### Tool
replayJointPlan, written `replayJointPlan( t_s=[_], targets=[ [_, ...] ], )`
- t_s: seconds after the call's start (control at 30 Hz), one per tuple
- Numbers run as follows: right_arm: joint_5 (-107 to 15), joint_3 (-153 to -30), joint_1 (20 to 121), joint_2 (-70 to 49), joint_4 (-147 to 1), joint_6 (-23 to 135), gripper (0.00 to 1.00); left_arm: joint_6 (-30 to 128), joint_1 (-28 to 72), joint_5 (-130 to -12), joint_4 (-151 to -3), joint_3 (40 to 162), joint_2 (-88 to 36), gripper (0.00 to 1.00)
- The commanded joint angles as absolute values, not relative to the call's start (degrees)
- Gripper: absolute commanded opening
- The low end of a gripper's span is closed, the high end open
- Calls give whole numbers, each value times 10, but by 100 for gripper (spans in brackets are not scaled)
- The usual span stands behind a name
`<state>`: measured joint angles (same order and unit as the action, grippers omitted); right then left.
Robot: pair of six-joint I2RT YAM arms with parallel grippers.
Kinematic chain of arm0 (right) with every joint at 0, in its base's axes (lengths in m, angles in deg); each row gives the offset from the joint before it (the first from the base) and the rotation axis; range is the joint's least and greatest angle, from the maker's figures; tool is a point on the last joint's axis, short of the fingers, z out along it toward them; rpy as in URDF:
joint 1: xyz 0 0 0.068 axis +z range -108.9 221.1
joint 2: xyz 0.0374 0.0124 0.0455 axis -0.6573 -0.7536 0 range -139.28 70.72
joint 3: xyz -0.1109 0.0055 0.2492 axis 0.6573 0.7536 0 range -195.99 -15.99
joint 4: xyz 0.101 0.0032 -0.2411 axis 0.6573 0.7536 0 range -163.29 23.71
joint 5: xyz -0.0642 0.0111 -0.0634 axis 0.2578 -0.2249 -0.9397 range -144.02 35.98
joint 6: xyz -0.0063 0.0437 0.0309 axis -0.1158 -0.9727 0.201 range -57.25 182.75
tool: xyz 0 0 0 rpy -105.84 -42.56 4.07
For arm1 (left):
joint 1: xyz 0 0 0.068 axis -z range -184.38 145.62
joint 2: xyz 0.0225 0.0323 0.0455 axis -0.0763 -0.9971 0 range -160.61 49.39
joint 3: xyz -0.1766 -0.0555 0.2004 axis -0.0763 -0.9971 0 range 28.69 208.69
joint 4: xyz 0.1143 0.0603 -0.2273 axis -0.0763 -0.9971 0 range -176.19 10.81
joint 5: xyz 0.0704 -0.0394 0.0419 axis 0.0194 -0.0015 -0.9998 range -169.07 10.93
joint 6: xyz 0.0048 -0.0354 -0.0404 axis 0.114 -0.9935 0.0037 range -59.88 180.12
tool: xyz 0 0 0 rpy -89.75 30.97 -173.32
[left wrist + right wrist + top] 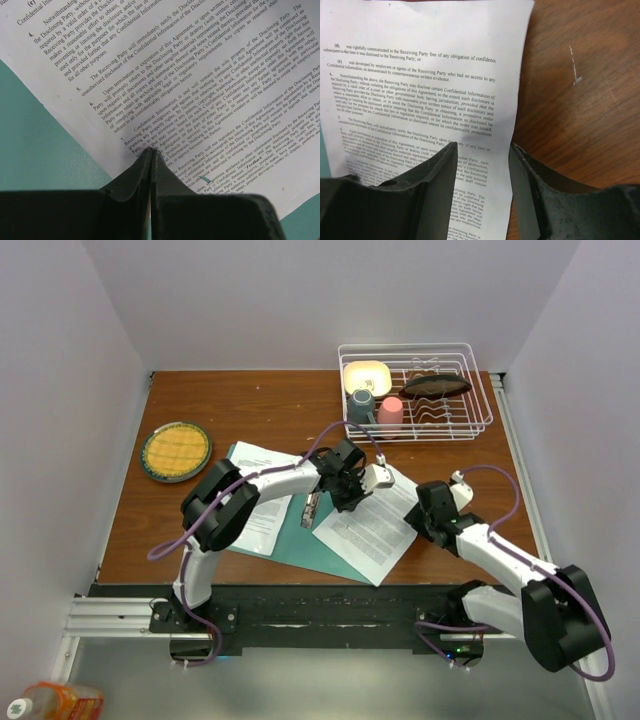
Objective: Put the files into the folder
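Loose sheet (pixel 365 530) half on folder (pixel 320 548) right leaf, half out on table (pixel 580 125); second sheet (pixel 262 490) flat on left leaf. Long axis skewed, far-right to near-left, not square w/ crease. L gripper (pixel 151 151) closed tight, tips pressing sheet near its left edge. R gripper (pixel 482 150) half spread, straddling right edge. Thin, floppy, prob slick on wood: likely buckles if shoved. Better to nip edge/corner, drag flat.

table (pixel 580 100): wood, smooth (fine scratches) | files (pixel 365 530): paper, matt | folder (pixel 40 140): card, matt | rack (pixel 470 420): white-coated wire | fingers (pixel 420 200): black plastic, matt
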<state>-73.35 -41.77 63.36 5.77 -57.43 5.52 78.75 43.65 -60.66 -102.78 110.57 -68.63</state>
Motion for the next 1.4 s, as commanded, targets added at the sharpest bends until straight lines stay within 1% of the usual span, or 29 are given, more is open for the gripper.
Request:
replayJointPlan(
  t_s=[0.0,0.13,0.4,0.53,0.57,0.67,0.73,0.9,1.1,1.23,1.37],
  targets=[
    [-696,-386,633,88,-576,12,44,796,443,-612,-1030,1114,-696,6],
    [-697,-386,634,131,-570,11,41,799,443,-616,-1030,1109,-694,5],
    [-697,-381,634,146,-562,19,39,802,443,-618,-1027,1100,-690,4],
    [-701,-383,633,146,-561,35,31,802,443,-618,-1026,1101,-687,4],
    [-702,-383,634,145,-561,38,25,802,443,-618,-1026,1101,-686,4],
    [-699,-383,633,132,-563,40,14,800,443,-619,-1027,1101,-681,4],
    [-700,-388,633,123,-560,45,11,801,443,-622,-1028,1102,-679,4],
    [-711,-406,634,124,-543,60,0,804,442,-622,-1048,1112,-653,4],
    [-727,-450,633,146,-489,80,0,810,439,-622,-1098,1139,-605,4],
    [-733,-477,634,147,-438,94,0,810,428,-622,-1103,1136,-585,4],
    [-720,-466,633,151,-432,96,0,807,427,-618,-1100,1124,-588,4]
  ],
)
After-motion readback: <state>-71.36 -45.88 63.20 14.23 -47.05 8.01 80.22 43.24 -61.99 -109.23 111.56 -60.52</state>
